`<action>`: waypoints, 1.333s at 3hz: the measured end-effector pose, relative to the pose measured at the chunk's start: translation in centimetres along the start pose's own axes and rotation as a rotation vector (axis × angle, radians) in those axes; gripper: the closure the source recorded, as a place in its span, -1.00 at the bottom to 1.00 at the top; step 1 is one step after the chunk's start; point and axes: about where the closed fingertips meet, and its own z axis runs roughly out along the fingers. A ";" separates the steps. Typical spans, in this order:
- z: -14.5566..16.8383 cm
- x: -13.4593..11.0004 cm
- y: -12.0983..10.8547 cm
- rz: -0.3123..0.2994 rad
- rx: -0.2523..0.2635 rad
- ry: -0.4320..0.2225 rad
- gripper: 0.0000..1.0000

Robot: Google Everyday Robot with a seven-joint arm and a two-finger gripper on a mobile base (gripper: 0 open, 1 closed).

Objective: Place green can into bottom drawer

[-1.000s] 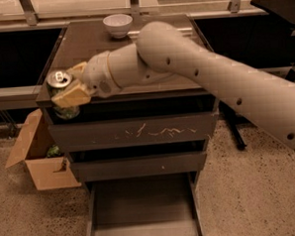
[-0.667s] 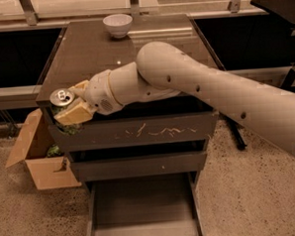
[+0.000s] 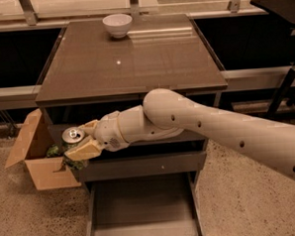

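Beige two-finger tool (image 3: 81,140) clamped on a small green aluminium can (image 3: 72,135), held above and left of the open dark grey bottom drawer (image 3: 142,214). Best next: shift right, then lower upright.

The can (image 3: 72,135) is clamped in the claw (image 3: 78,142), its silver top and pull tab facing up above the fingers and its green body mostly hidden between them. The drawer (image 3: 142,209) stands pulled open, well below the claw and off to its right in the view, showing a plain flat floor and thin side walls.
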 end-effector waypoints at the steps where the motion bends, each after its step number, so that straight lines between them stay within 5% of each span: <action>1: 0.0 0.0 0.0 0.000 0.000 0.000 1.00; 2: 0.3 1.7 0.1 0.009 -0.007 0.032 1.00; 4: -1.4 13.5 1.9 0.097 0.046 0.159 1.00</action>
